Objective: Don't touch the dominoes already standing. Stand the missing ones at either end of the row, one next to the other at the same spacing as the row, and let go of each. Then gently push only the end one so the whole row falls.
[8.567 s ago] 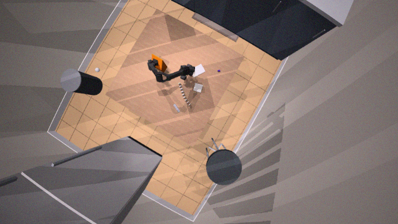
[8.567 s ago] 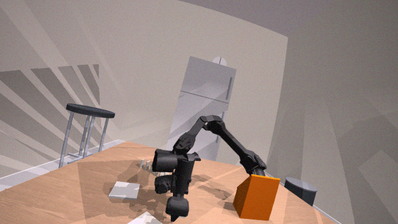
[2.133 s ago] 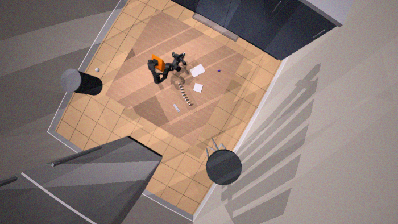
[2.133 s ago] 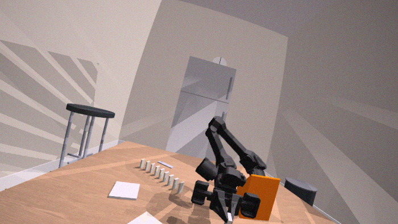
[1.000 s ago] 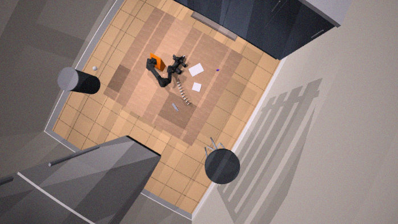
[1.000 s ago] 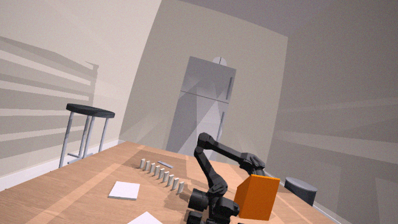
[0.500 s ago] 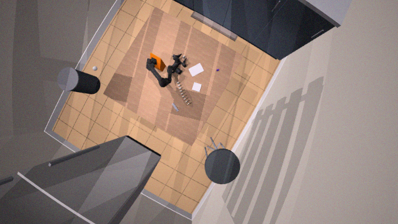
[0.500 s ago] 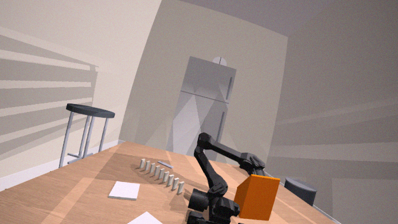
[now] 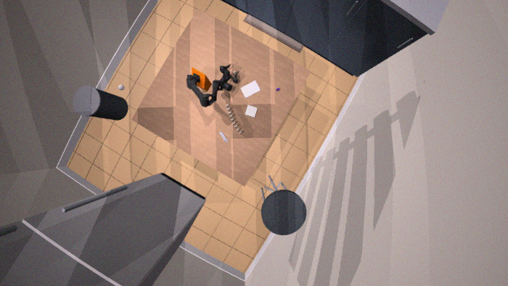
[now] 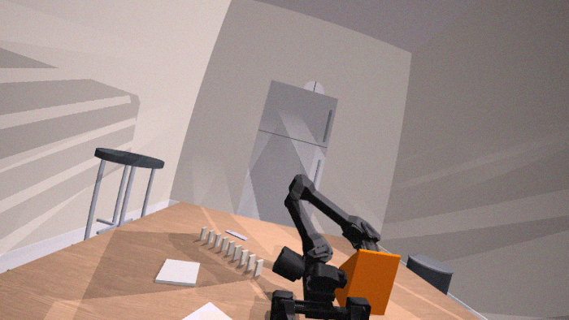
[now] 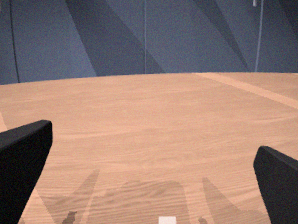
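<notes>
Several pale dominoes (image 9: 234,119) (image 10: 231,248) stand upright in a slightly curved, evenly spaced row. My gripper (image 9: 232,72) (image 11: 158,145) is wide open, off the cabinet-side end of the row, with nothing held between its fingers. In the wrist view the white end of a domino (image 11: 167,220) shows at the bottom edge, midway between the spread fingers; the rest of it is cut off, so I cannot tell how it stands. In the exterior view the spread fingers are at the bottom edge and the fingertips are not clear.
A thin pale bar (image 9: 223,136) (image 10: 236,235) lies beside the row. Two white flat pieces (image 9: 250,88) (image 9: 251,111) lie on its other side. A small purple object (image 9: 278,89) is farther out. An orange block (image 9: 201,79) (image 10: 371,280) stands beside the arm.
</notes>
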### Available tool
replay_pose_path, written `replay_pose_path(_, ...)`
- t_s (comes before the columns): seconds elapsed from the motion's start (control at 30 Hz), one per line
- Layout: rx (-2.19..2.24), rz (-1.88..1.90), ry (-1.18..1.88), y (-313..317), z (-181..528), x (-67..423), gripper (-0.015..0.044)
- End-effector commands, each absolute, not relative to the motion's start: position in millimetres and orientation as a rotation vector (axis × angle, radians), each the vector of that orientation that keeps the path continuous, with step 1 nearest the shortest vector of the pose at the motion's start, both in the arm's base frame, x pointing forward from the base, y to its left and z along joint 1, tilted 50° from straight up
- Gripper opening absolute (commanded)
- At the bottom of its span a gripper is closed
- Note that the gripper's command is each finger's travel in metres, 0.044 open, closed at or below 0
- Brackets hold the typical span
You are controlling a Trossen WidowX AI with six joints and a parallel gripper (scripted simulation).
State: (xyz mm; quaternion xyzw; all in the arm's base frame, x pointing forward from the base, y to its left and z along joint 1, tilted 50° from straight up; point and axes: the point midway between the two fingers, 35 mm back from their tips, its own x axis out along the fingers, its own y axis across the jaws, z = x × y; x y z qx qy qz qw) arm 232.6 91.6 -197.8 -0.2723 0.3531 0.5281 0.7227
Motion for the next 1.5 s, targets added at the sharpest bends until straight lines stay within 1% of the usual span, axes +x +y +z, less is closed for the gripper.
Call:
replay_pose_path(0.0, -0.474, 1.050, 1.030, 108.5, -208.0, 250.3, 0.0440)
replay_pose_path(0.1, -0.374, 0.889, 1.259, 120.3, -216.9, 258.2, 0.0440)
replay_pose_path(0.23, -0.283, 0.581, 1.527, 132.0, -223.3, 263.9, 0.0440)
replay_pose_path(0.4, -0.277, 0.156, 1.696, 140.4, -216.4, 267.1, 0.0440)
replay_pose_path(0.57, -0.285, -0.071, 1.699, 150.6, -212.3, 267.6, 0.0440)
replay_pose_path(0.77, -0.353, -0.383, 1.683, 146.7, -206.0, 256.1, 0.0440)
replay_pose_path(1.13, -0.462, -0.850, 1.429, 143.6, -178.7, 246.4, 0.0440)
replay_pose_path(1.47, -0.451, -0.869, 1.412, 143.7, -177.9, 246.3, 0.0440)
